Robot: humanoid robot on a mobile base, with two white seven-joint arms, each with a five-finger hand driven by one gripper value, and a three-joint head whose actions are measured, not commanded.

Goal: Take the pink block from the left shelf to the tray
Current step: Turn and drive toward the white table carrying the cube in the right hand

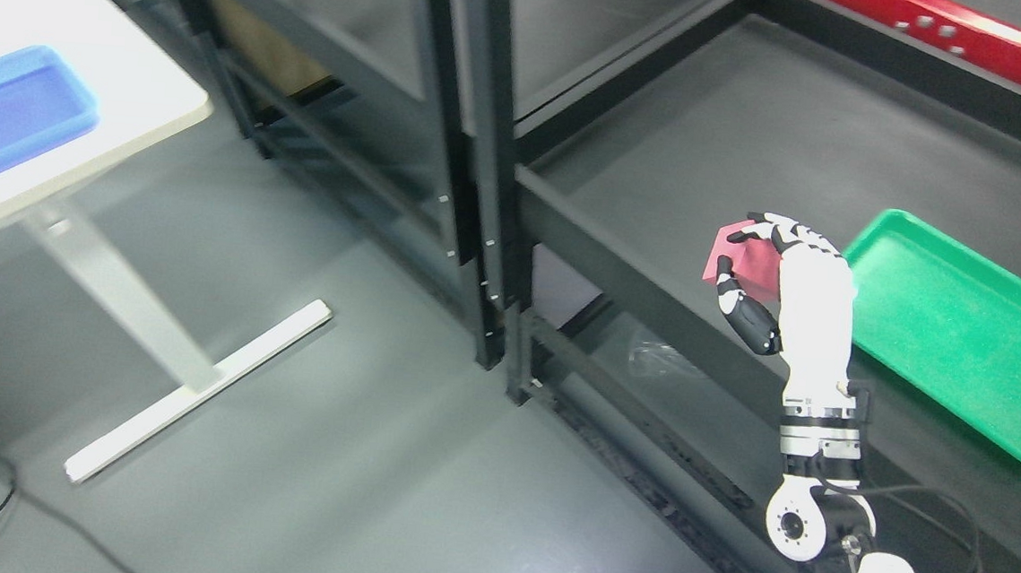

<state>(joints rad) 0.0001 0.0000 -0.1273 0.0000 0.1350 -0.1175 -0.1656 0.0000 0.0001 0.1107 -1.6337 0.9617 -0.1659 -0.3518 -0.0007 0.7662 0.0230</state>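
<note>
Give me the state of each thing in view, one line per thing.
right hand: raised above the shelf, fingers closed on the block.
pink block: held off the shelf, gripped between thumb and fingers.
green tray: lying flat on the shelf right of the hand, nothing in it.
blue tray: on the white table at left, nothing visible inside.
shelf: bare apart from the green tray.

**Soft overhead light, blown-out whites, hazy corners**

The room is evenly lit from above. The white table (87,50) at the upper left glares so hard its top loses all texture, and the blue tray (10,112) on it looks smeared and glowing. The red beam (959,35) at the upper right shines too. Under the dark shelf (755,133) lie soft shadows. A faint violet flare sits on the floor (283,450) near the bottom edge.
</note>
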